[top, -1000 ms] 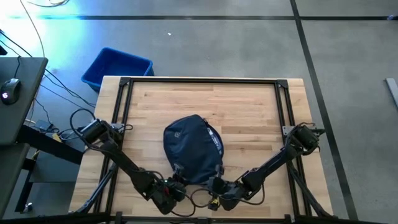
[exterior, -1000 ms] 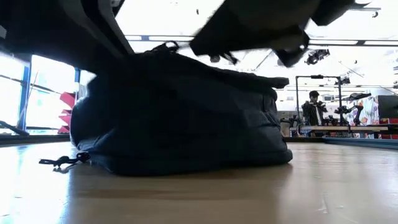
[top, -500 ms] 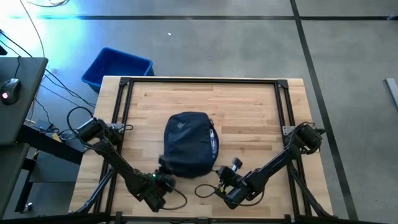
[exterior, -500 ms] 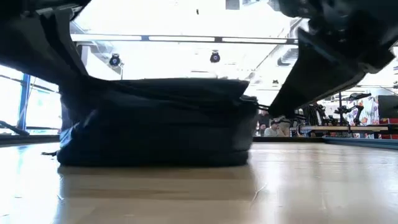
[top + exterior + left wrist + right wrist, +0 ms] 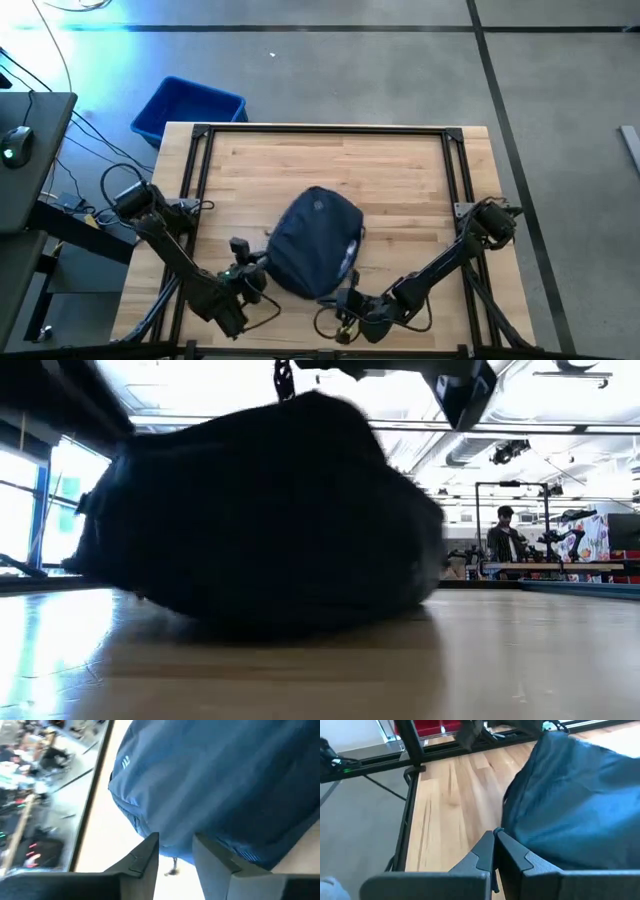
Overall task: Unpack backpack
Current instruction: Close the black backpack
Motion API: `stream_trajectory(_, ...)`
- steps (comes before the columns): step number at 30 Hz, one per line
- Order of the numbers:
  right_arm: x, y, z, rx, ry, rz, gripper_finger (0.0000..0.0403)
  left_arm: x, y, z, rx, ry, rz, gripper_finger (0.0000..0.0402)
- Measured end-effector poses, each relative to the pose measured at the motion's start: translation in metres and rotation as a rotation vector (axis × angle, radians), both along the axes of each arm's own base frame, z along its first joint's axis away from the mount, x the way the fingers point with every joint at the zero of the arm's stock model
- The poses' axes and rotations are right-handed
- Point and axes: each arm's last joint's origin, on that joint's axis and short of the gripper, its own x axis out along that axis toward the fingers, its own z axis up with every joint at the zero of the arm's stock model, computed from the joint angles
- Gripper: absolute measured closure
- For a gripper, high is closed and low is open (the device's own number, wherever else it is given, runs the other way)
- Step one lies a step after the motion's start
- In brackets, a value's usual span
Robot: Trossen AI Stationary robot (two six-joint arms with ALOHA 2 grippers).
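Navy fabric fills the near field: the backpack point(image 5: 315, 243) sits on the wooden table point(image 5: 400, 170), towards the front edge and roughly midway between the two arms, bulged and tipped towards the left arm's side, looking still zipped. Right gripper point(image 5: 495, 851) is at the pack's near corner, fingers pressed together; from its wrist view the tips meet just at the fabric edge, and whether they pinch a zipper tab or cloth cannot be told. Left gripper point(image 5: 175, 851) is just beside the pack's left flank, jaws parted with a clear gap and nothing between them, fabric close ahead of the fingertips. Judgement: step in hand is getting a purchase on the bag to open it. To do it well, left gripper should close on a firm fold or strap to anchor the body while the right pulls along the zipper line, not across it; slack cloth will slide otherwise. Farther off, a blue bin point(image 5: 188, 108) stands on the floor beyond the table's far left corner.
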Motion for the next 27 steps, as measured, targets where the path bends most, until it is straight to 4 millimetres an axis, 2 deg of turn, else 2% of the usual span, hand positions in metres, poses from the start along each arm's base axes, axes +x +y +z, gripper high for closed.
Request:
stream_trajectory(4, 0.001, -0.002, -0.006, 0.006, 0.024, -0.020, 0.0403, 0.011, -0.014, 0.014, -0.095, -0.059, -0.081, 0.0283)
stream_trajectory(9, 0.001, -0.003, -0.005, 0.002, 0.022, -0.022, 0.0403, 0.032, -0.030, 0.015, -0.200, -0.110, -0.226, 0.0277)
stream_trajectory(16, 0.002, -0.003, -0.004, -0.010, 0.008, -0.011, 0.0403, 0.066, -0.034, -0.017, -0.260, -0.152, -0.360, 0.0277)
stream_trajectory(23, 0.003, -0.001, -0.002, -0.003, 0.006, 0.034, 0.0403, 0.089, -0.029, -0.054, -0.283, -0.096, -0.366, 0.0277)
stream_trajectory(25, 0.003, -0.001, -0.002, -0.002, 0.008, 0.039, 0.0403, 0.093, -0.027, -0.060, -0.273, -0.090, -0.346, 0.0282)
stream_trajectory(27, 0.003, -0.001, -0.002, -0.008, 0.010, 0.042, 0.0403, 0.095, -0.024, -0.062, -0.261, -0.092, -0.330, 0.0304)
